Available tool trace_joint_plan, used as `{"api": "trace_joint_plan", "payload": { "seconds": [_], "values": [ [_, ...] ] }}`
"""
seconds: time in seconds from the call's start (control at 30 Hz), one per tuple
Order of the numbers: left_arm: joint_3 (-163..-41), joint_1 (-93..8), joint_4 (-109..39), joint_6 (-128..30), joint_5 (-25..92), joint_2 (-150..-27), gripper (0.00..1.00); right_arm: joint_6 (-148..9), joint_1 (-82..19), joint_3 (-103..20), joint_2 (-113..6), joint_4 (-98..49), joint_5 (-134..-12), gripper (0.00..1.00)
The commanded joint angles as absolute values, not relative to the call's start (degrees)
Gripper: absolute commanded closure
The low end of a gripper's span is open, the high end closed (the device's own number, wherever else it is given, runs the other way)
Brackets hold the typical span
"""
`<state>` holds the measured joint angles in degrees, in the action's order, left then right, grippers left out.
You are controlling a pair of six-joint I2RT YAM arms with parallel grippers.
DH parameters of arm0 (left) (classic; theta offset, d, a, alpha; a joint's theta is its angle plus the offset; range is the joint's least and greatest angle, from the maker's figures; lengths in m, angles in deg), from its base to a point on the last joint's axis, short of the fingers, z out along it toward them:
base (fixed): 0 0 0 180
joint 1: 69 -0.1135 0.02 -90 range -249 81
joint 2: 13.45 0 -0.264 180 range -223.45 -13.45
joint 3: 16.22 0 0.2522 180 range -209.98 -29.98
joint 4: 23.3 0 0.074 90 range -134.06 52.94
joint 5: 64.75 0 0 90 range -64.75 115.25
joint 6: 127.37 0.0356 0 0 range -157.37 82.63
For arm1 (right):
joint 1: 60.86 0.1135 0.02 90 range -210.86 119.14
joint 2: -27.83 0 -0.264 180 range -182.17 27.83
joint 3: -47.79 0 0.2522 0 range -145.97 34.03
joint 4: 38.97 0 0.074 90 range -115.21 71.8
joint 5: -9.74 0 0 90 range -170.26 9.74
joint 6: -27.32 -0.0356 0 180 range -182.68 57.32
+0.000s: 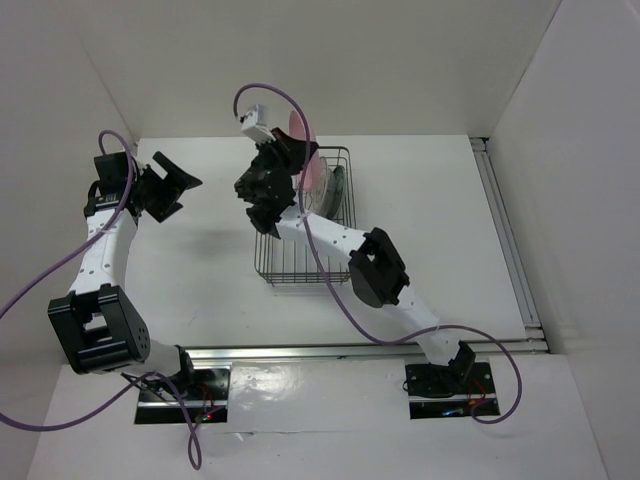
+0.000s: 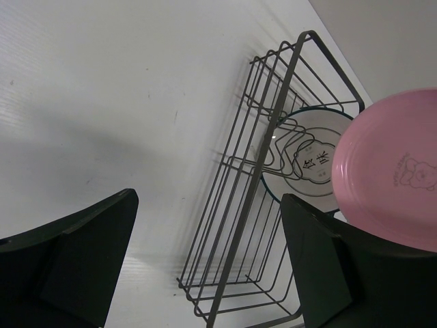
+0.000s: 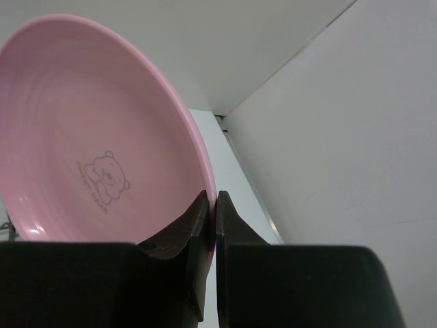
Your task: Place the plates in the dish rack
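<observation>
Black fingers (image 3: pixel 198 225) of the right gripper (image 3: pixel 213 201) fill the foreground, pressed together on the lower rim of a pink plate (image 3: pixel 89 123). They pinch it on edge, so that its hollow face, printed with a small bear (image 3: pixel 106 176), is turned toward the wrist camera.

Seen from above, the pink plate hangs over the far left corner of the dish rack (image 1: pixel 300 272), a black wire basket lying on a white table (image 1: pixel 430 210). The right arm reaches across the rack's middle to hold it there. Whether the plate's edge touches the wires cannot be told.

Inside the rack's far half a second plate (image 2: pixel 307 167), white-faced with a dark teal rim and dark characters at its centre, stands on edge among the upright prongs, just beside the pink one.

The left gripper (image 1: pixel 180 185) hovers well to the left of the rack, about level with its far end. Its jaws are spread wide and hold nothing, and its camera looks along the rack toward both plates. A purple cable (image 1: pixel 335 290) from the right arm crosses the rack's near end.
</observation>
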<state>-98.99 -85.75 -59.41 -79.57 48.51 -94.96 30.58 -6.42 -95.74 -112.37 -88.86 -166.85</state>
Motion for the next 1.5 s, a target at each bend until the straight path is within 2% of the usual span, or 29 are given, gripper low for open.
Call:
{"api": "trace_joint_plan", "payload": {
  "seconds": [0.0,0.17,0.27,0.3,0.33,0.4,0.43,0.47,0.6,0.8,0.9,1.03,1.17,1.47],
  "values": [
    [-100.55,-86.05,-58.77,-79.12,50.21,-93.43,0.00,47.01,-5.84,-100.45,-111.84,-113.52,-176.76,1.00],
    [-100.55,-86.05,-58.24,-79.12,50.73,-93.43,0.00,45.61,-5.84,-96.13,-106.12,-112.22,-174.92,1.00],
    [-100.55,-86.05,-58.24,-78.59,51.26,-93.43,0.00,40.98,-5.06,-91.50,-101.04,-105.04,-171.77,1.00],
    [-100.55,-86.05,-58.24,-78.59,51.26,-93.43,0.00,37.38,-4.53,-89.82,-99.02,-100.22,-170.88,1.00],
    [-100.55,-86.05,-58.24,-78.59,51.26,-93.43,0.00,32.99,-4.52,-88.94,-94.99,-87.39,-170.18,1.00],
    [-100.03,-86.05,-57.62,-78.59,51.79,-93.43,0.00,11.16,-4.52,-88.13,-90.32,-67.68,-166.15,1.00],
    [-100.03,-86.05,-57.62,-78.59,51.79,-93.43,0.00,0.54,-4.52,-90.49,-87.69,-41.55,-164.13,1.00],
    [-100.03,-86.05,-57.62,-78.59,51.79,-93.43,0.00,-12.71,-4.52,-94.77,-86.70,-34.94,-162.19,1.00],
    [-100.03,-86.05,-57.10,-78.59,51.18,-93.43,0.00,-10.99,-4.52,-91.21,-84.85,-39.44,-158.94,1.00],
    [-100.03,-86.05,-57.10,-78.59,51.17,-92.91,0.00,-27.41,-4.52,-101.13,-89.76,-16.88,-143.33,1.00],
    [-100.03,-86.05,-57.10,-77.98,51.17,-92.90,0.00,-27.35,-5.75,-100.45,-91.44,-15.27,-141.78,1.00],
    [-100.03,-86.05,-57.10,-77.98,48.99,-92.90,0.00,-26.82,-7.86,-96.05,-94.60,-19.22,-150.37,1.00],
    [-100.55,-86.05,-59.20,-77.98,47.31,-93.42,0.00,-25.94,-8.47,-95.43,-97.41,-21.16,-153.55,1.00],
    [-101.70,-86.05,-60.70,-77.98,46.25,-93.95,0.00,-13.63,-9.71,-91.39,-100.49,-38.73,-160.85,1.00]
  ]
}}
